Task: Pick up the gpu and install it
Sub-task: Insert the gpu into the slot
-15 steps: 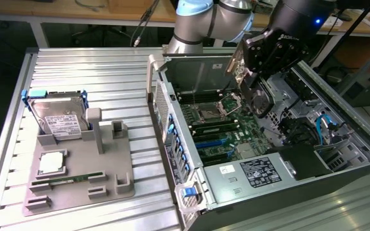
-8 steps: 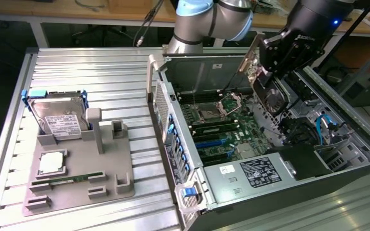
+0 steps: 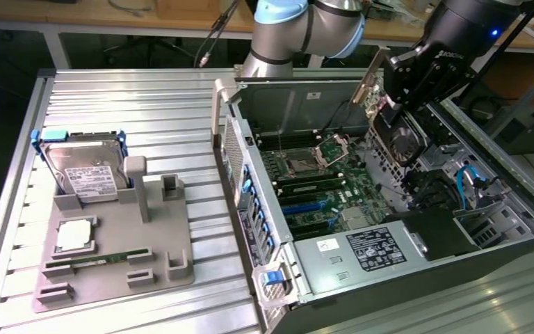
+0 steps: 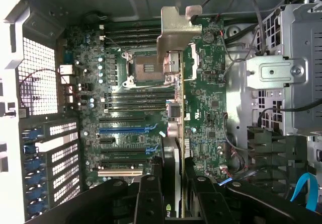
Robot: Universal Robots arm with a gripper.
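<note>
The pincer [image 4: 174, 199] is closed on the gpu [image 3: 402, 139], holding it edge-down just beneath itself, above the motherboard [image 4: 141, 142] inside the open case [image 3: 360, 278]. A good insertion likely needs the card's edge parallel over an expansion slot [image 4: 123, 130] below, bracket [image 4: 178, 27] toward the case's rear wall. The ribbed metal table [image 3: 137, 104] lies off to its side, workbenches beyond

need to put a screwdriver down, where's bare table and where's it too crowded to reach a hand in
Bare ribbed table between the hard drive and the arm's base, and the strip between the gray fixture and the computer case. Crowded: inside the case, where the gripper holds the gpu over the motherboard.
</note>
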